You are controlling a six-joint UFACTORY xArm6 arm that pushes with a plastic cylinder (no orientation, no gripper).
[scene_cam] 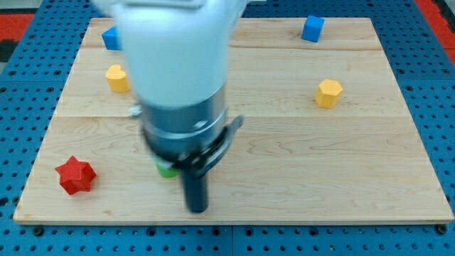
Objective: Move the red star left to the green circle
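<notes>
The rig carries no jaws at all, so there is nothing to call wide, narrow or holding; the arm ends in a dark rod, and my tip rests on the counter near the view's bottom edge, a little left of centre.

The red star lies well apart from my tip, off toward the view's left, close to the counter's lower-left corner. The green circle is mostly hidden under the arm's body; only a sliver of green shows just above and to the left of my tip, near it.

Judging from this, the task is not yet finished: the star is on the circle's left side but a clear gap lies between them, so it likely has to be nudged closer, toward the view's right.

Far above my tip, toward the view's top, sit a blue block at the left and a blue cube at the right. A yellow block lies up and left, a yellow hexagon up and right.

The counter is pale wooden planking, resting on a blue perforated base.
</notes>
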